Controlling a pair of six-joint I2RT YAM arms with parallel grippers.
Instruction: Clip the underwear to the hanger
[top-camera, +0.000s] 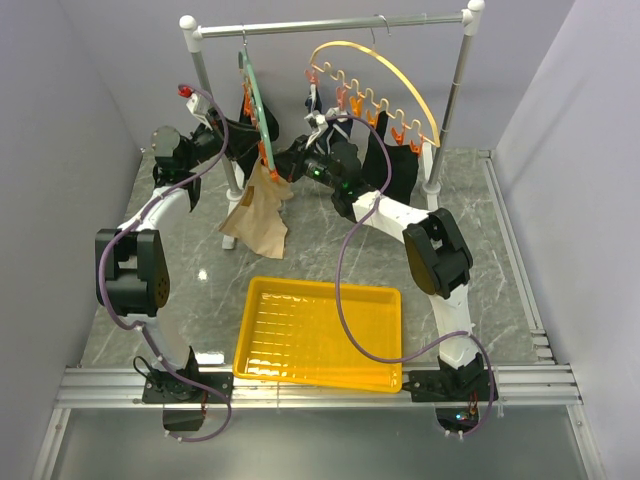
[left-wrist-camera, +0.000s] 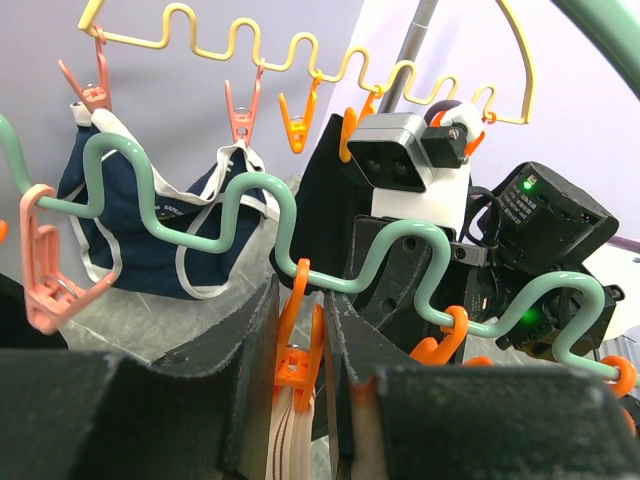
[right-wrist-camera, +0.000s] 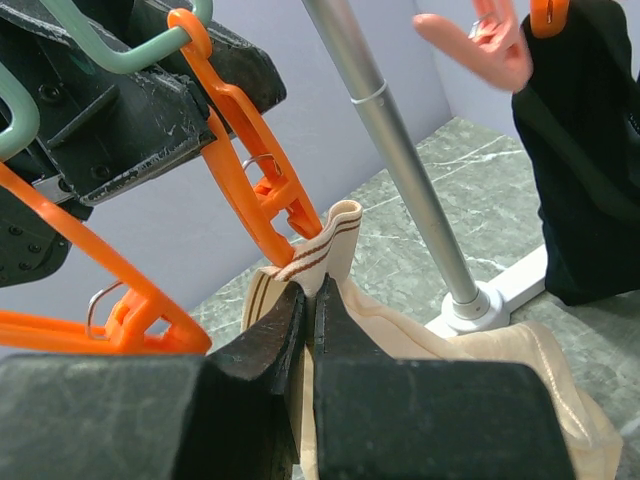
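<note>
Up close, the right gripper (right-wrist-camera: 310, 300) is pressed together on the underwear (right-wrist-camera: 335, 235), pinching its striped waistband. The left gripper (left-wrist-camera: 300, 325) squeezes an orange clip (left-wrist-camera: 297, 365) on the green hanger (left-wrist-camera: 240, 195). The underwear dangles below that, near the table's (top-camera: 470, 215) back left corner.

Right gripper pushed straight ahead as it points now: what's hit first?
Probably the orange clip, whose lower end sits just beyond the band of the underwear pinched by the right gripper; depth is hard to judge.
</note>
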